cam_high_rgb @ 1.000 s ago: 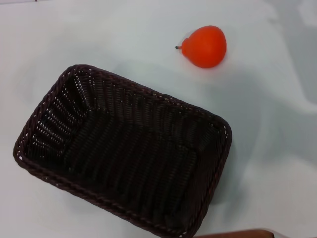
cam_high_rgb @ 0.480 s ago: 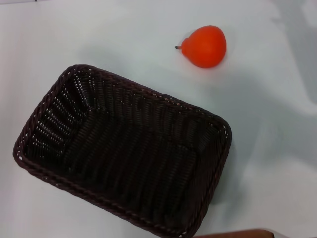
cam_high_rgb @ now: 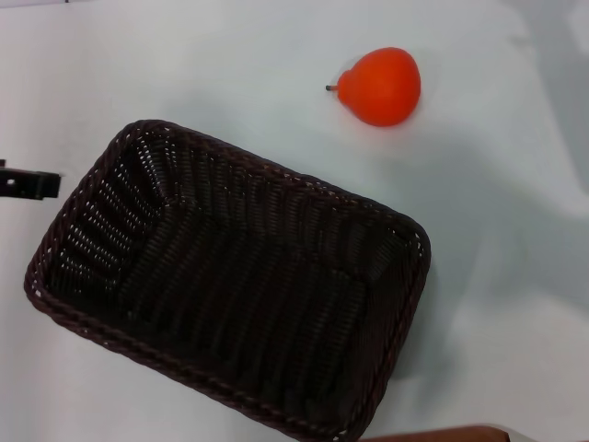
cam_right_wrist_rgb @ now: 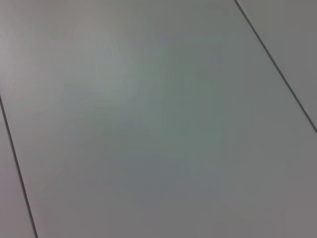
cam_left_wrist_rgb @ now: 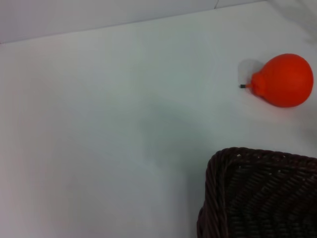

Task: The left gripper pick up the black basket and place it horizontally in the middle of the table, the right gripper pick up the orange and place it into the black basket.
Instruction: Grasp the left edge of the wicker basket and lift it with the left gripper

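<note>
The black basket (cam_high_rgb: 230, 285) lies empty and slanted on the white table (cam_high_rgb: 184, 64), filling the lower middle of the head view; a corner of it shows in the left wrist view (cam_left_wrist_rgb: 262, 198). The orange (cam_high_rgb: 382, 86) lies on the table beyond the basket, to the right, stem pointing left; it also shows in the left wrist view (cam_left_wrist_rgb: 283, 80). A black piece of my left gripper (cam_high_rgb: 28, 184) pokes in at the left edge, just outside the basket's left rim. My right gripper is out of view.
A brown edge (cam_high_rgb: 442, 433) shows at the bottom right of the head view. The right wrist view shows only a grey panelled surface (cam_right_wrist_rgb: 158, 119).
The black piece of my left gripper has come into the head view at the left edge, beside the basket. The basket and orange have not moved.
</note>
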You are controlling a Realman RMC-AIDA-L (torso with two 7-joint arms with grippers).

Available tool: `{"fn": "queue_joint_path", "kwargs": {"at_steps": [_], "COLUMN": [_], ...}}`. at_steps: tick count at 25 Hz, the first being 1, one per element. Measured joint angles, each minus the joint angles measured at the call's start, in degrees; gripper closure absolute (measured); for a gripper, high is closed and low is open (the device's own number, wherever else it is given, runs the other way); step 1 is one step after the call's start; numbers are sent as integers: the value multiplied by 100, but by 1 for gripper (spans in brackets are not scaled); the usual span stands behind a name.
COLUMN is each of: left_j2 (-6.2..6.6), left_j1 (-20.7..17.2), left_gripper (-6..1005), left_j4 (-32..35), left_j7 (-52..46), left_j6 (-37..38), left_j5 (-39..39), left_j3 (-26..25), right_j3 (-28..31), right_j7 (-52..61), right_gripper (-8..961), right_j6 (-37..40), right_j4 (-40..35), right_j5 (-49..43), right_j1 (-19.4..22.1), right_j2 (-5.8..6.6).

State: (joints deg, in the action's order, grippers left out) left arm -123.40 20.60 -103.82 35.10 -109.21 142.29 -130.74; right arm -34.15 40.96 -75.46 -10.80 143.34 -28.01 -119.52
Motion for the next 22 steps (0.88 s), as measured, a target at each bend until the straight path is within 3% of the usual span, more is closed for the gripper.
{"fn": "queue_joint_path", "kwargs": {"at_steps": [7,22], "left_j2": [-22,-50], "left_j1": [3,119], "left_gripper": [222,221], "left_j4": [525,1264], "left_j7": [0,-56], "left_j6": [555,907], "left_j5": [177,316], "left_j3": [409,1049], "right_j3": [3,15], "right_j7": [0,-1], "right_gripper": [59,65], "right_j6": [-125,-162], "right_j4": [-28,-226], "right_j5": [0,1], "right_j1": [42,161], "right_j2": [6,10]}}
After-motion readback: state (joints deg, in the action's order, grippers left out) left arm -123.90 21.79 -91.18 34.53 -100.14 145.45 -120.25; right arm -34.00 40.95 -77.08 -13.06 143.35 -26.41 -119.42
